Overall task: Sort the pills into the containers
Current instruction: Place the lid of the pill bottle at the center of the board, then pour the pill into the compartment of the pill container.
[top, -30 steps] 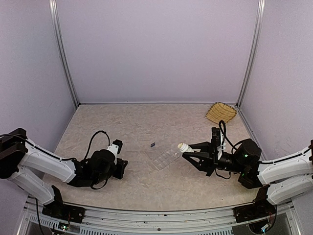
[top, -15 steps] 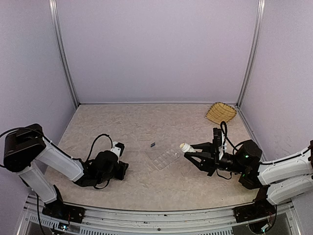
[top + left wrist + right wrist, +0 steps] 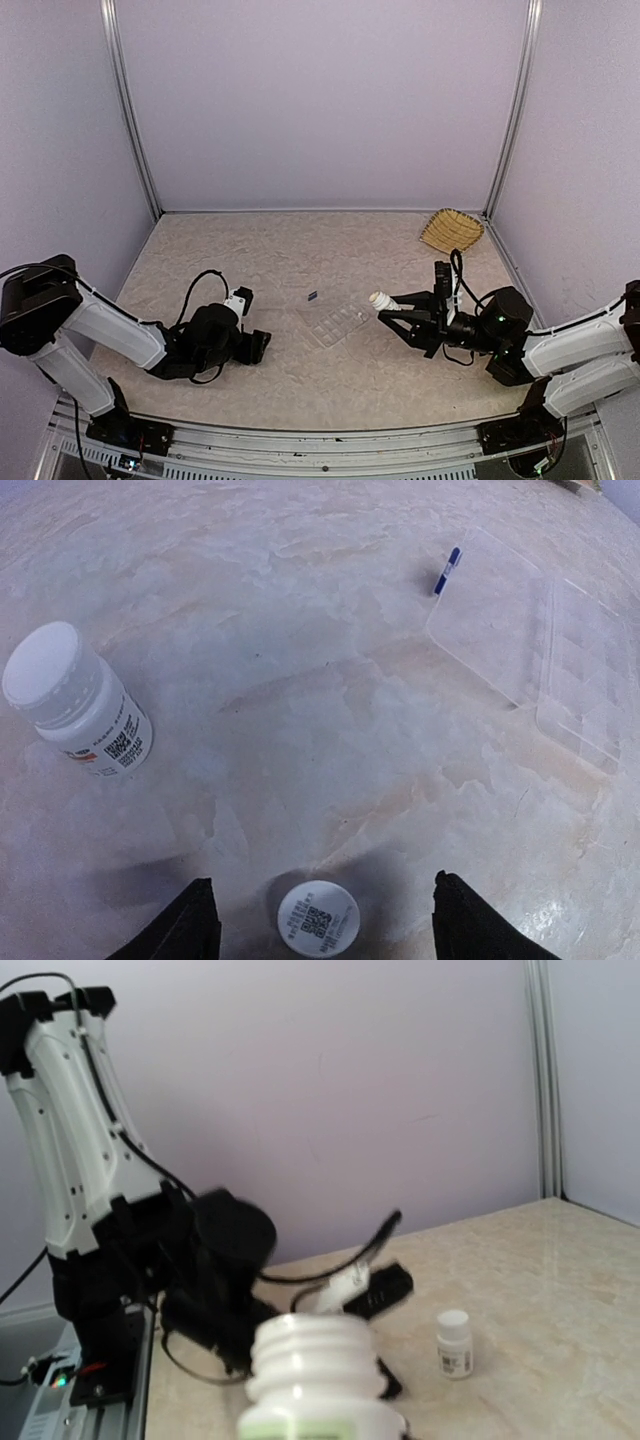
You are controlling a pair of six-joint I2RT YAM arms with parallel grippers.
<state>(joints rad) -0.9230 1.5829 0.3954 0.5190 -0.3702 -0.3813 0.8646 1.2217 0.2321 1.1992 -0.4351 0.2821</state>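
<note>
Clear plastic makes the box [image 3: 338, 320] hard to read. It lies open on the table [image 3: 300, 250] between the arms, and we see no pills in it or anywhere else, so we judge they sit inside the open bottle [image 3: 379, 299]. The right gripper [image 3: 392, 308] pinches that bottle, with its mouth just beside the box's right edge.

Our worry is the pour. If the bottle tips too steeply, pills could spill across several compartments, or over the rim to scatter on the table. Nothing pins the light box, so a nudge from the bottle's neck could skid it.

The left gripper [image 3: 260, 346] hangs low, spread, with the cap [image 3: 318, 918] flat between its fingers [image 3: 190, 925], touching neither. A careless sweep could drag the cap or topple the capped bottle [image 3: 75, 710] nearby.
</note>
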